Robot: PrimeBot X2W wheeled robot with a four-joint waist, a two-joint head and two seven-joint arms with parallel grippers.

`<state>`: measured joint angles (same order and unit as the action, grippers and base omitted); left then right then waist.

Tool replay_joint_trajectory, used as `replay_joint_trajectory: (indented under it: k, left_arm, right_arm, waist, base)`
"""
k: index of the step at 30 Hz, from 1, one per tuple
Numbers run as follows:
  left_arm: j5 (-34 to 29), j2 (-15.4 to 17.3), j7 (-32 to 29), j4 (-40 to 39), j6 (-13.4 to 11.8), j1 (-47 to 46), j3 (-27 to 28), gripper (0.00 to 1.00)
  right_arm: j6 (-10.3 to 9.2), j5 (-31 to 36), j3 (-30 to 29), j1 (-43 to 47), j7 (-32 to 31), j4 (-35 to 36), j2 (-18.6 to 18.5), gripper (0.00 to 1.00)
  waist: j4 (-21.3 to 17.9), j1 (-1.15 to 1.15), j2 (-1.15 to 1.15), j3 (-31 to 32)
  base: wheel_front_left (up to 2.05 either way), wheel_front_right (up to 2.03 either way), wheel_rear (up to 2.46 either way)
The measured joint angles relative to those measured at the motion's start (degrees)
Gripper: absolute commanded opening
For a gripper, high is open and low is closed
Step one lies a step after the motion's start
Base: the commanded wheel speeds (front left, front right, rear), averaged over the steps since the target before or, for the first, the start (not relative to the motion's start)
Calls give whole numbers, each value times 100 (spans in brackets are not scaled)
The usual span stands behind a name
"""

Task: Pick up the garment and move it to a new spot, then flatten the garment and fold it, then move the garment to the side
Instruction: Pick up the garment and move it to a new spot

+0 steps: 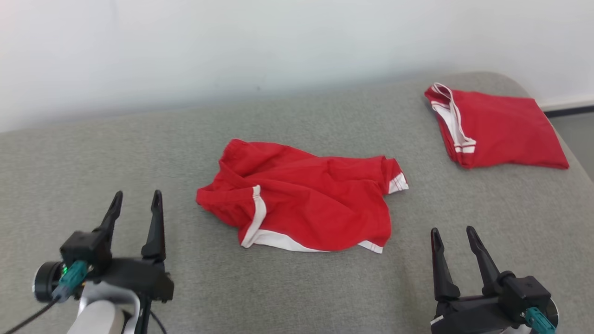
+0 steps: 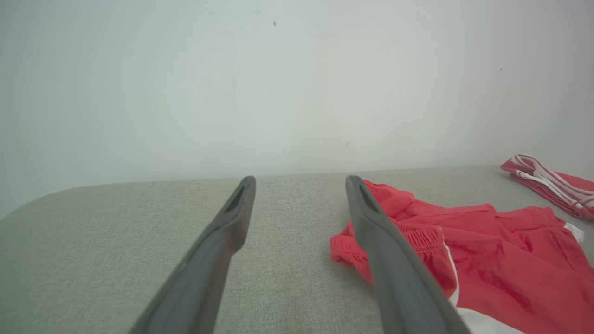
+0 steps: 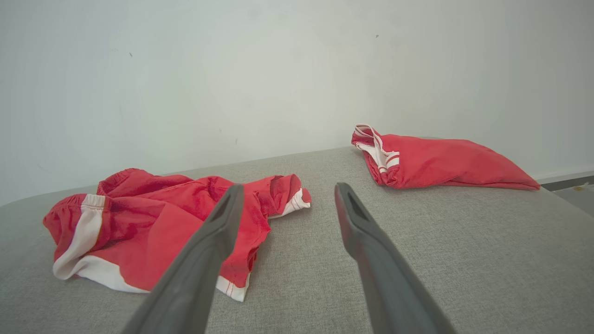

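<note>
Red cloth with white trim sits in the middle of my head view: the garment (image 1: 306, 204) looks like a pair of sports shorts, lying loose and rumpled on the grey upholstered surface (image 1: 139, 139). It is not flat. Broad creases run across the body, and the far left edge is bunched into a gathered, elastic-looking waistband, which my left wrist view shows as puckered ribbing. A white stripe curves down the left side and meets a white band along the near hem. Another white cuff with thin red lines pokes out at the right end, where the fabric is turned over on itself. The near right corner shows a small white edge with red stitching.

My left gripper (image 1: 138, 195) is at the lower left, off to the left of the garment and apart from it. Its two dark fingers are spread, with only grey fabric between them, so it has nothing in its grasp. My right gripper (image 1: 453, 231) is at the lower right, nearer to me than the garment's right end and clear of it. Its fingers are likewise spread wide and empty.

Well apart from the garment, at the far right corner of the surface, lies a second red piece (image 1: 501, 125) with white striped trim. It is folded into a neat flat wedge. A pale wall (image 1: 232, 46) runs behind the surface.
</note>
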<state>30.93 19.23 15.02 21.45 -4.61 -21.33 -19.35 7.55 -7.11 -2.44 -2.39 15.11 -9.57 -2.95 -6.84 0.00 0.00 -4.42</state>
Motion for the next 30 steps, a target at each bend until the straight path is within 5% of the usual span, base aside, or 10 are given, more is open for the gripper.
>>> replay_joint_trajectory:
  k: [12,30]
  left_arm:
    - [-697,189,1,-1304,-40,1102,621,100]
    - [-1429,-421,1,-1883,370,2410,1673,100]
  right_arm:
    - [0,15,-8,188,1,97,0,100]
    - [0,-45,-43,371,0,133,0,100]
  waist:
    - [418,0,0,337]
    - [712,0,0,557]
  base:
    - [0,0,0]
    - [0,0,0]
